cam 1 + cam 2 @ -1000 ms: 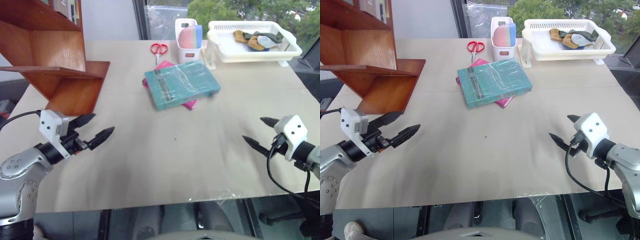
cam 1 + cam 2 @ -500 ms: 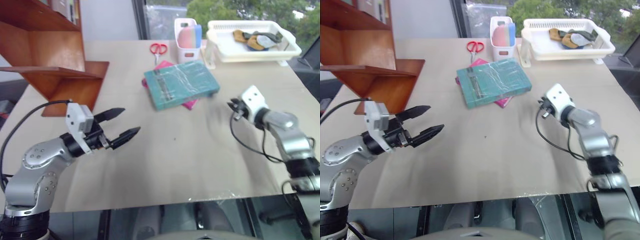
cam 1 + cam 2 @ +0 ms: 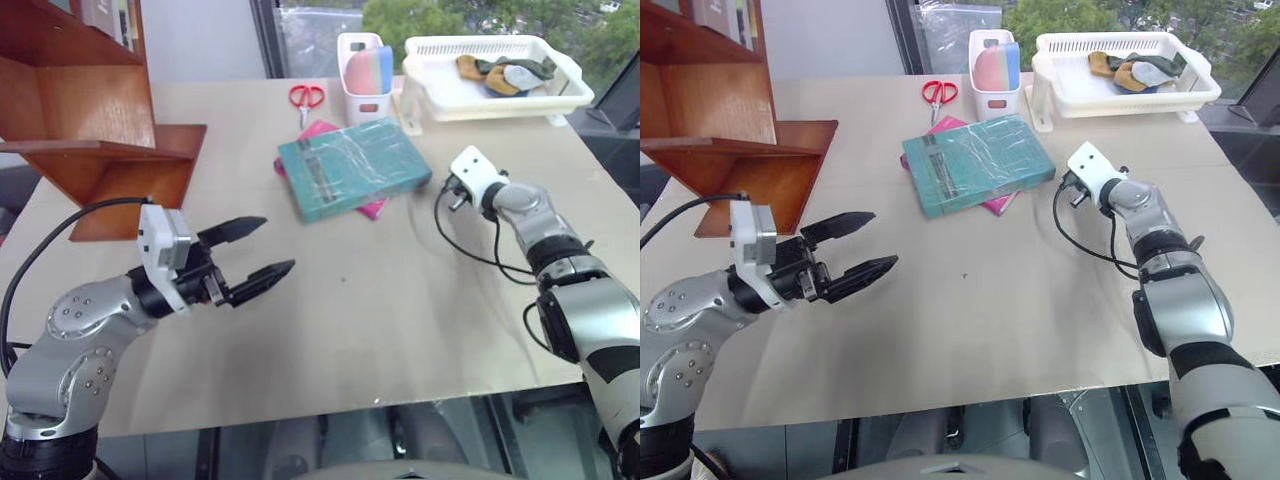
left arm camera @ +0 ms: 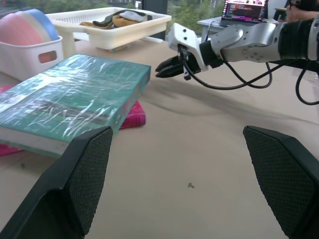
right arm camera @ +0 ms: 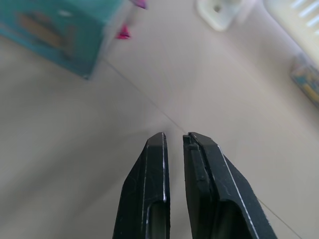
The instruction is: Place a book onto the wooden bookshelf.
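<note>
Teal book (image 3: 355,167) flat on the tabletop (image 3: 400,300), plastic wrap shining, stacked on a smaller pink book (image 3: 372,207) whose edges peek out at two sides. Nothing gripping either one.

Behind the books, a white tub (image 3: 364,80) holding rounded pink and blue pieces standing on edge; exact nature hard to tell. Red-handled scissors (image 3: 306,97) lying just beside the tub, on its left. To the tub's right, a white slatted basket tray (image 3: 430,65) raised on short legs, with a small heap of crumpled brown and grey items (image 3: 500,75) inside, possibly gloves or cloths.

Wooden bookshelf (image 3: 95,130) at the far left of the tabletop, reddish-brown, slanted side panel facing the books; lower board bare, a few upright books (image 3: 105,15) on a higher board at the top edge of view.

Left gripper (image 3: 255,250) over the near left part of the tabletop, fingers spread wide and empty, pointing toward the teal book but well apart from it.

Right gripper (image 4: 167,67) near the teal book's right corner, just off it, fingers clenched together with nothing between them, tips low over the bare tabletop.

Open laptop (image 4: 244,10) in the background of the left wrist view.
</note>
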